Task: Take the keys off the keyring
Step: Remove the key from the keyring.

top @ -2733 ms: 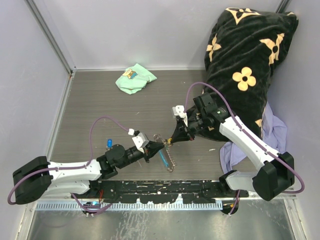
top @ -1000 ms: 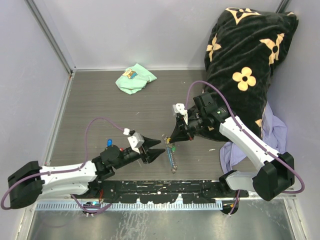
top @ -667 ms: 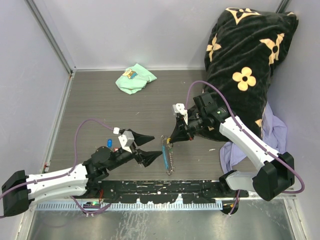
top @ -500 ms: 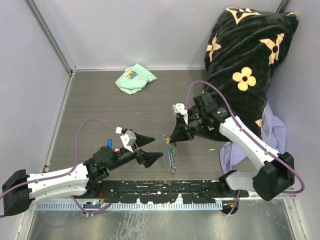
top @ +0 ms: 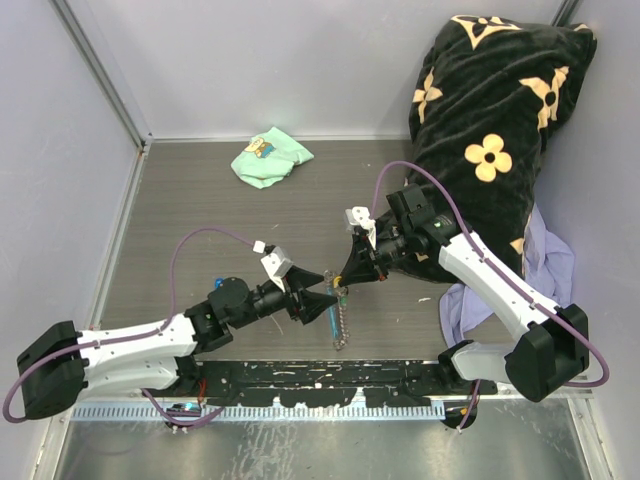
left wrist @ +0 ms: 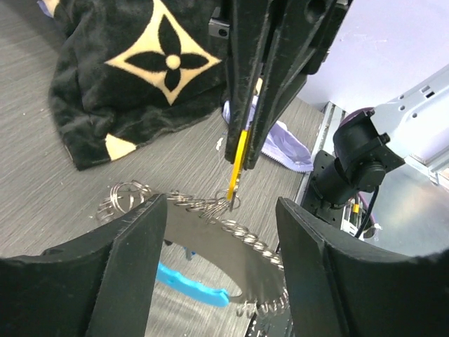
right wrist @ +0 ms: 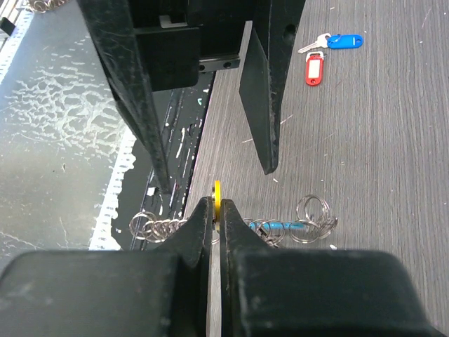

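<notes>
Left arm (top: 130,352), right arm (top: 490,278): smooth white shells, chunky black joints, big black block at far end. Thin purple cable (top: 210,231) looping over each. Small white box (top: 272,262) by each wrist. Left end effector (top: 326,290), right end effector (top: 343,281): black, long flat fingers (left wrist: 133,267), pointy tips, scuffed sides.

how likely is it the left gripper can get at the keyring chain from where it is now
Probably yes. The left gripper is open, its jaws either side of the keyring chain, with nothing between them. The right gripper, shut on a yellow tag just above, crowds the spot.
</notes>
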Available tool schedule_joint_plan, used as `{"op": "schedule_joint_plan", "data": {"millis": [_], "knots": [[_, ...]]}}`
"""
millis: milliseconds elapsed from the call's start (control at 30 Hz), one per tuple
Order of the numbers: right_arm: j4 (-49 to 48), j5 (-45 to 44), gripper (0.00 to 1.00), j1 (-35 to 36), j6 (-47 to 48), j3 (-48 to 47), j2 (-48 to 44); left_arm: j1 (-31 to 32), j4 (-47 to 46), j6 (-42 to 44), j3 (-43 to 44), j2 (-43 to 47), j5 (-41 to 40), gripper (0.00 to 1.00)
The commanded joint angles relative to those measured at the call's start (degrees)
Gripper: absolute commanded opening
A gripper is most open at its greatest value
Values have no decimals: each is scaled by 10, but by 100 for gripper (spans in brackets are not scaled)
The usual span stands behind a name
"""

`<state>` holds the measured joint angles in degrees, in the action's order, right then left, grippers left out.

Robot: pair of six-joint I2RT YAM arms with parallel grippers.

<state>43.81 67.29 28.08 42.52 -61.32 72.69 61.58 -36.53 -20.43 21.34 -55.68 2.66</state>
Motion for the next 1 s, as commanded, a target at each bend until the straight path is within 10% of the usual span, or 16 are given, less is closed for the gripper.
{"op": "schedule_joint_plan", "data": {"millis": [0, 667, 967], "knots": [[-9, 33, 1, 3, 4, -20, -17, -10, -45, -8, 28, -12, 18, 62], [-7, 34, 1, 2, 4, -20, -14, -19, -87, -13, 44, -67, 60, 27], [-6, 35, 1, 2, 4, -20, -13, -23, -95, -12, 51, -84, 83, 26]]}}
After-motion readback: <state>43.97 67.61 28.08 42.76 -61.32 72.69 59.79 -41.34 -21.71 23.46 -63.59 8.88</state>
